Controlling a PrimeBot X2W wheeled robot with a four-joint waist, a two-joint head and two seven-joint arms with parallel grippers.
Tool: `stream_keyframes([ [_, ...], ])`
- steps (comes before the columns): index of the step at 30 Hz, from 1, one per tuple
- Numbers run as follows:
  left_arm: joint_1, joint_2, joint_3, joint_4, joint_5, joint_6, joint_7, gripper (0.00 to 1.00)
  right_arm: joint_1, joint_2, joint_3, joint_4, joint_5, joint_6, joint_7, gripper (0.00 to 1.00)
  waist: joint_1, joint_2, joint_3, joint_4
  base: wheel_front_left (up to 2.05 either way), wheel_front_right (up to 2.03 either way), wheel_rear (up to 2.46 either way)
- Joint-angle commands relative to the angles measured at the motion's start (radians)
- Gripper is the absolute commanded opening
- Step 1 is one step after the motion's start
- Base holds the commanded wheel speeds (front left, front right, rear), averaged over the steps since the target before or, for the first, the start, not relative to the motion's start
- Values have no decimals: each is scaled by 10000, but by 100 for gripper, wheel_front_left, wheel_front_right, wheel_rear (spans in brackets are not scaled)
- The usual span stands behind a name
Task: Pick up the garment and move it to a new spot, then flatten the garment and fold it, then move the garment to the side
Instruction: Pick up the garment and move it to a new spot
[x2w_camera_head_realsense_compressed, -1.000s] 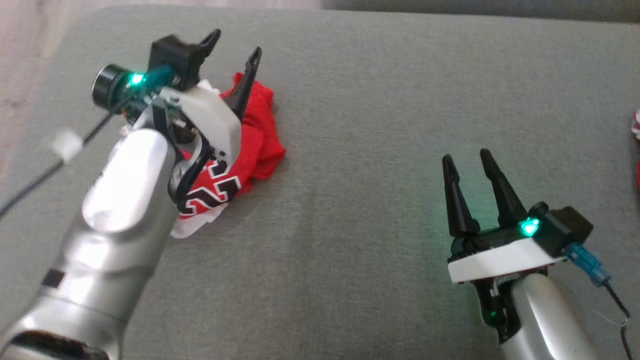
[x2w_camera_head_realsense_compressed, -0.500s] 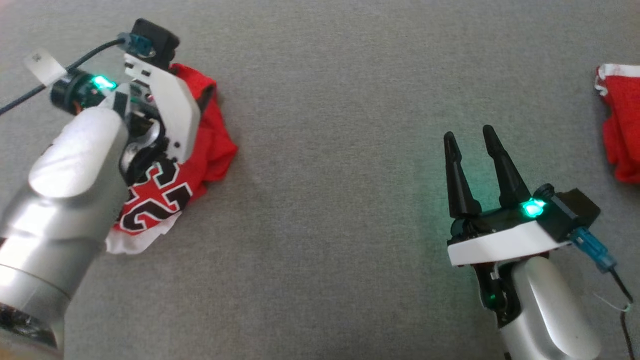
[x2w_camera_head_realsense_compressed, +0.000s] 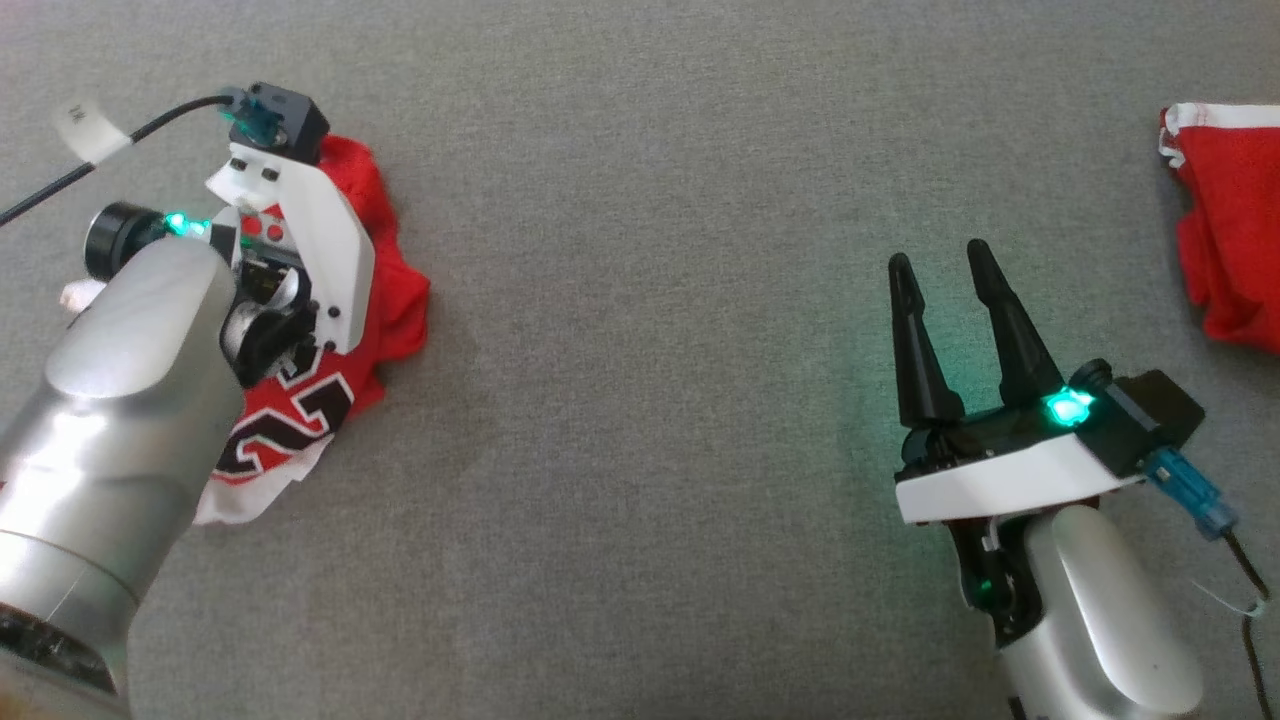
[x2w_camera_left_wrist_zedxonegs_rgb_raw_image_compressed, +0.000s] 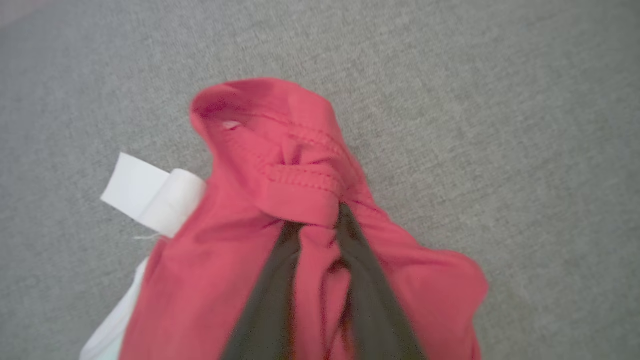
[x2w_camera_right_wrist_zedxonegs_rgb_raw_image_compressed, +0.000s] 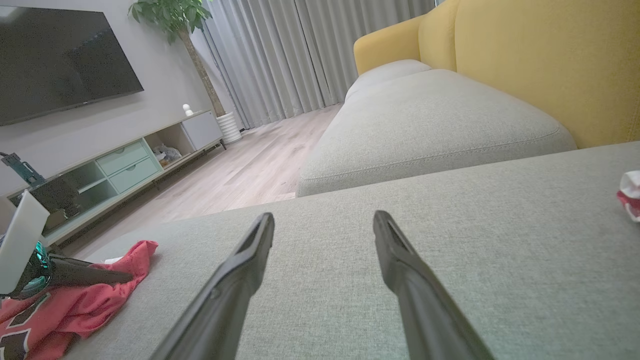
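The crumpled red garment (x2w_camera_head_realsense_compressed: 395, 300), printed with black-and-white numerals, is seen lying at the left of the grey sofa cushion (x2w_camera_head_realsense_compressed: 650, 400). A bunched fold of it is pinched between the narrow-set fingers of the left gripper (x2w_camera_left_wrist_zedxonegs_rgb_raw_image_compressed: 320, 225), whose tips are hidden under the cloth. The right gripper (x2w_camera_head_realsense_compressed: 938, 258) is held spread wide and empty over bare cushion, well apart from the garment, and a second red cloth (x2w_camera_head_realsense_compressed: 1230, 230) is seen far right.

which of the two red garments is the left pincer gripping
The numbered red garment on the left: the left pincer pinches its fold. The other red garment lies apart at the right edge.
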Motion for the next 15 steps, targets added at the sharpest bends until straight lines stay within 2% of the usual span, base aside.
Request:
stream_keyframes([
  [1, -542, 386, 240, -249, -26, 18, -327, 0, -258, -10, 195, -387, 60, -7, -109, 100, 0, 0, 9, -23, 0, 0, 0],
  [3, -628, 399, 249, -321, 18, 18, -671, 0, -252, -10, 188, -386, 64, -7, -109, 100, 0, 0, 3, -33, 0, 0, 0],
  [4, -809, 387, 226, -496, 175, 18, -1489, 0, -237, -10, 178, -370, 72, -7, -109, 100, 0, 0, -32, -48, 0, 0, 0],
  [9, -1374, 175, 318, -966, 683, 18, -4224, 0, -198, -10, 129, -327, 111, -7, -109, 100, 0, 0, -280, -66, 0, 0, 0],
  [15, -2022, 10, 102, -1704, 1204, 18, -6534, 0, -39, -10, -15, -256, 161, -7, -109, 100, 0, 0, -706, -3, 0, 0, 0],
])
